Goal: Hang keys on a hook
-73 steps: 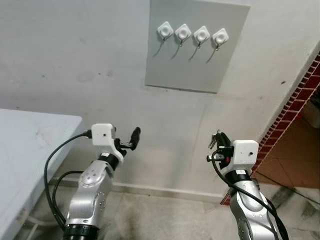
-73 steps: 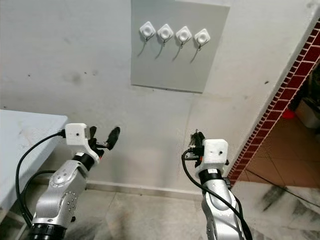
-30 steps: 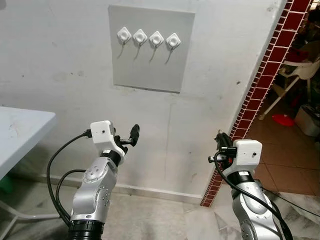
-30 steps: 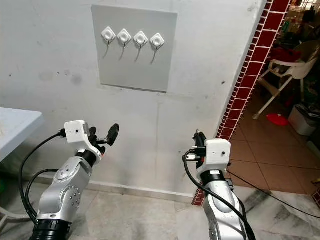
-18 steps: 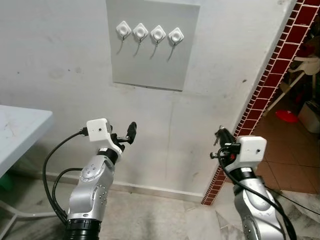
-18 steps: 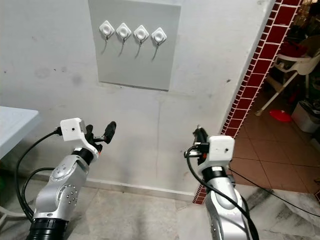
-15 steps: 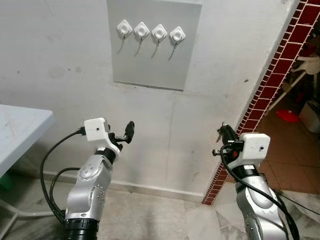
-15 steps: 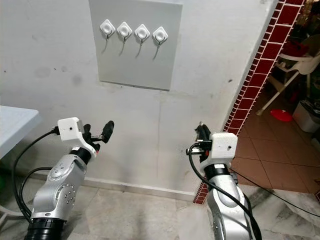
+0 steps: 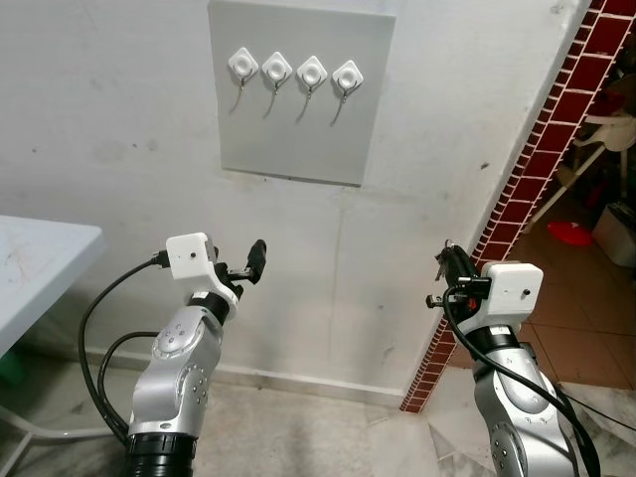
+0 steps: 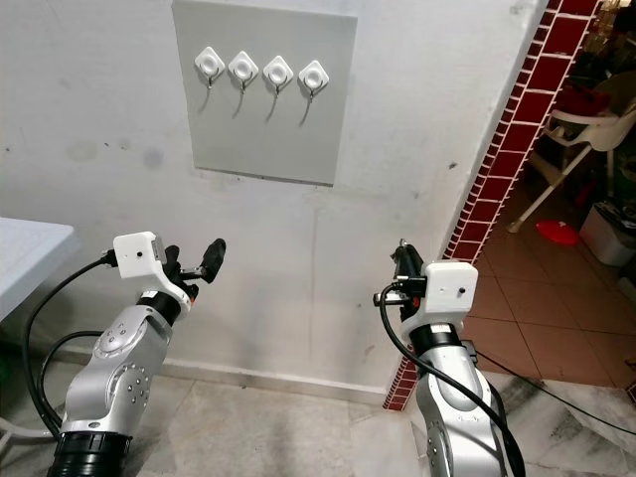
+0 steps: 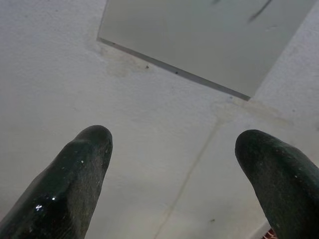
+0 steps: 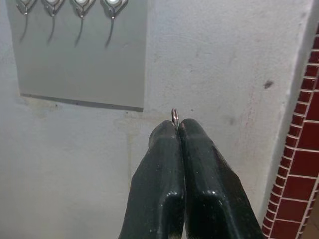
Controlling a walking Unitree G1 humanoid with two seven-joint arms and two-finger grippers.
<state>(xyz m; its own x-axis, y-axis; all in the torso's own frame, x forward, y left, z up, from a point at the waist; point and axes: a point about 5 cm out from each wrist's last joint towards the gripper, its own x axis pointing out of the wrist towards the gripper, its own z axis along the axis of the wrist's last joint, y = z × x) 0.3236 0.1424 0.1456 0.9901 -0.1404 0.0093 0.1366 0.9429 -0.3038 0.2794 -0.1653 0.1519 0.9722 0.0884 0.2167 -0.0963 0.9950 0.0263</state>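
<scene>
Right tool (image 12: 178,127) raised before the white wall (image 9: 119,119), fingers (image 12: 159,169) pressed together on a key ring (image 12: 175,117), only its metal loop poking out above the tips; rest of the keys hidden. Well above and to the left, a grey panel (image 9: 298,129) on the wall with four white hooks (image 9: 294,72) in a row, all bare. Left tool (image 11: 172,164) also lifted toward the wall below the panel, fingers spread apart, gripping nothing. Corner of a pale desk (image 9: 40,268) at far left. Red brick edging (image 9: 537,159) at right.
</scene>
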